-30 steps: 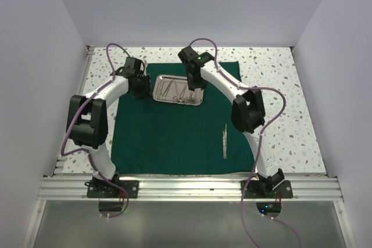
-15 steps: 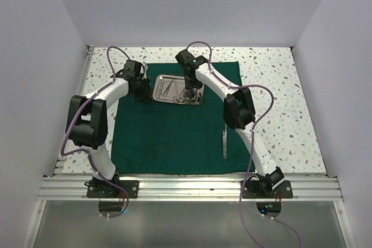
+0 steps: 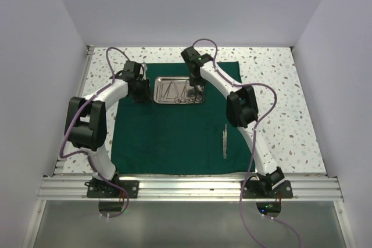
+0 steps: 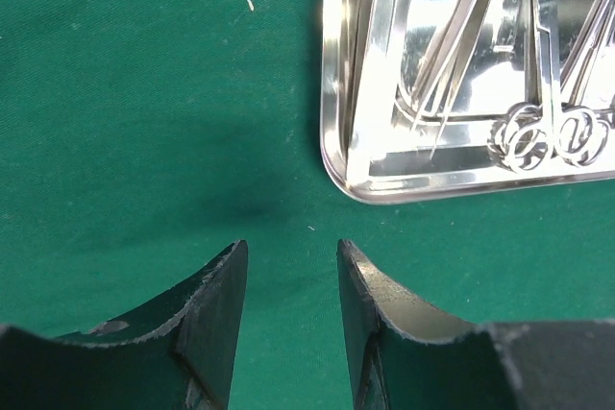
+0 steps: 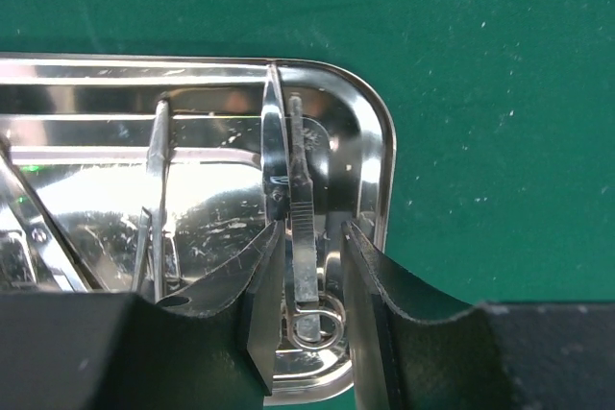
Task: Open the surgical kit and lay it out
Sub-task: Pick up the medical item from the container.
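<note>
The dark green cloth wrap (image 3: 168, 137) lies spread flat on the table. The steel tray (image 3: 157, 92) sits on its far part and holds several steel instruments. One pair of slim tweezers (image 3: 225, 142) lies on the cloth at the near right. My right gripper (image 5: 310, 229) is open inside the tray (image 5: 380, 141). Its fingers straddle the shank of a ring-handled scissors (image 5: 304, 189), with a gap on the right side. My left gripper (image 4: 290, 247) is open and empty just above the cloth (image 4: 144, 93), beside the tray's left near corner (image 4: 332, 93).
The speckled tabletop (image 3: 279, 97) borders the cloth on the left, back and right. White walls enclose the left, back and right. An aluminium rail (image 3: 186, 189) runs along the near edge. More ring-handled instruments (image 4: 524, 136) lie in the tray.
My right gripper shifted left over the tray, then back right to the tray's right end. The tray now sits a little straighter. My left gripper has barely moved.
</note>
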